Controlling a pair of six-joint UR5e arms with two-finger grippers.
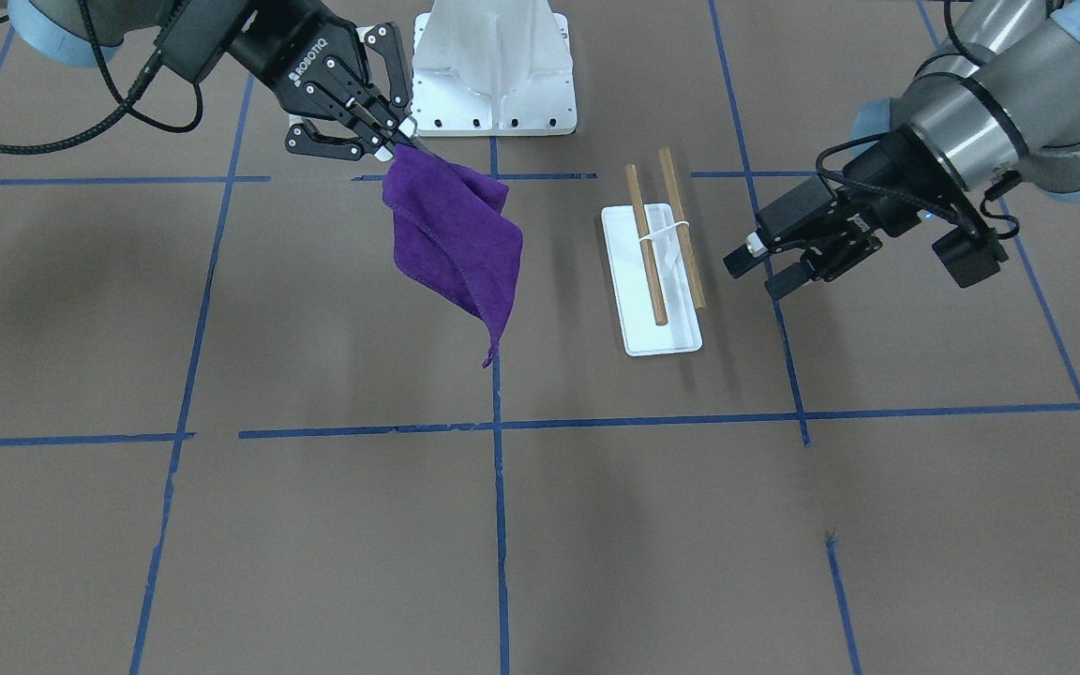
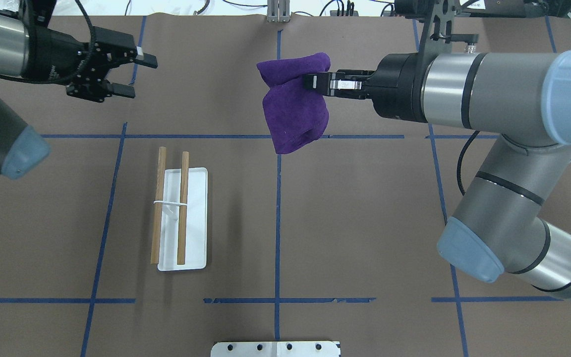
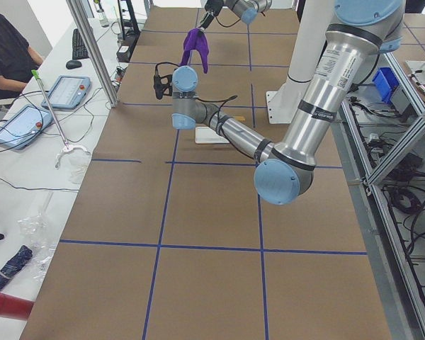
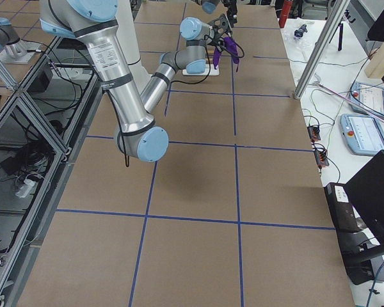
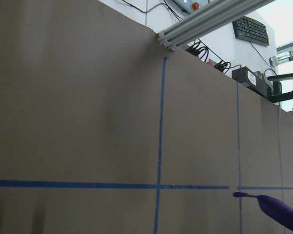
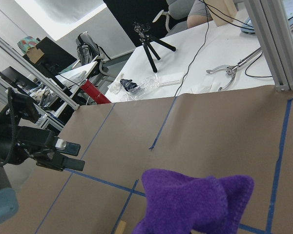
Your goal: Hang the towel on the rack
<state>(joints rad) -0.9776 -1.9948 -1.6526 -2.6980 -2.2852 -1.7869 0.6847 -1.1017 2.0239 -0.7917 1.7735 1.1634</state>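
Item: towel (image 2: 293, 109). Soft, light, limp. It hangs in mid-air from the right gripper (image 2: 317, 82), pinched at one corner, well apart from the rack (image 2: 183, 223). You'd likely take a second corner (left gripper (image 2: 137, 75) spread wide, empty).

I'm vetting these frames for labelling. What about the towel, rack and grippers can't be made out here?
Towel: pinched corner hidden inside the right gripper, overhead; cut off by the bottom edge in the right wrist view; only a tip shows in the left wrist view.
Rack: supports unclear from above; the left arm partly covers it in exterior left.
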